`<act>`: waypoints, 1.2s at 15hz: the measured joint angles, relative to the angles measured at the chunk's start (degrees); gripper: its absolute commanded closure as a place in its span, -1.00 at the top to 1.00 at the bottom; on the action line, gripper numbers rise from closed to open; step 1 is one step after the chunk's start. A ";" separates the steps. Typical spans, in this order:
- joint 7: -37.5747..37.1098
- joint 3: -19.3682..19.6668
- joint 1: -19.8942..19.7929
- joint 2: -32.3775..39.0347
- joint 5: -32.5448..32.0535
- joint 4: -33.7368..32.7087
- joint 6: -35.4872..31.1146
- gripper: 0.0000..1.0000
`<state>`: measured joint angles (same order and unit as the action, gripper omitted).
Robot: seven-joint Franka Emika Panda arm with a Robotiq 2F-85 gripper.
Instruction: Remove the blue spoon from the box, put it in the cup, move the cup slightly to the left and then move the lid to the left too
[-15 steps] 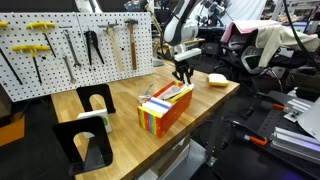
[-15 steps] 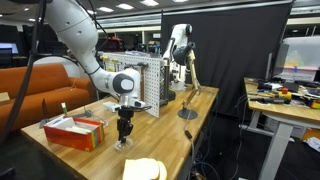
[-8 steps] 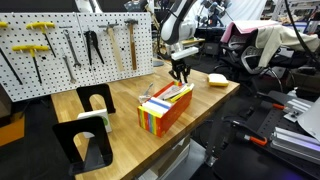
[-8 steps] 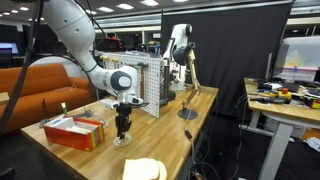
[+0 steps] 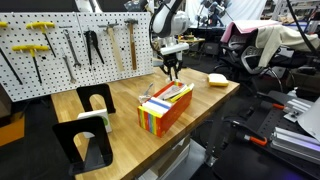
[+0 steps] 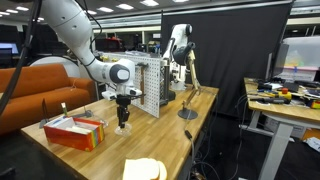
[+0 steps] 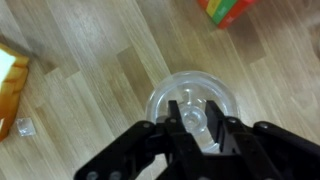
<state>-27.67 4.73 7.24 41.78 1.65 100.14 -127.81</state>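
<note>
My gripper [image 7: 195, 118] is shut on the knob of a clear round lid [image 7: 165, 100], which shows below the fingers in the wrist view. In both exterior views the gripper [image 5: 170, 72] [image 6: 123, 124] hangs over the wooden table, just behind the far end of the rainbow-striped box [image 5: 165, 107] [image 6: 75, 131]. A thin handle [image 6: 62, 108] sticks up beside the box; I cannot tell its colour. A corner of the box [image 7: 228, 10] shows at the top of the wrist view. I cannot make out the cup or the blue spoon.
A slice of bread [image 5: 217, 79] [image 6: 145, 170] lies near the table's edge. A pegboard with tools [image 5: 60, 45] stands along the back of the table. Two black bookend stands [image 5: 88, 140] sit at one end. An orange object [image 7: 12, 75] lies at the wrist view's left edge.
The gripper, still shut on the lid, has moved along the table toward the pegboard, away from the slice of bread. The box has not moved.
</note>
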 measured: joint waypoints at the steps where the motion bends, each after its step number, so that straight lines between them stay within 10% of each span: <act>1: -1.87 0.00 0.02 0.91 0.53 -1.19 0.26 -0.85; 12: -15.27 -2.21 0.18 12.29 7.78 -17.27 7.58 -0.85; 13: -15.72 -2.30 0.18 12.81 7.80 -18.32 8.28 -0.59; 14: -16.01 -2.31 0.17 13.20 7.82 -19.00 8.78 0.12; 16: -16.05 -2.31 0.15 13.60 7.82 -19.73 9.27 -0.24; 18: -16.05 -2.31 0.19 13.66 7.64 -19.86 9.28 0.00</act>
<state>-43.71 2.42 7.42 55.44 9.29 80.27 -118.53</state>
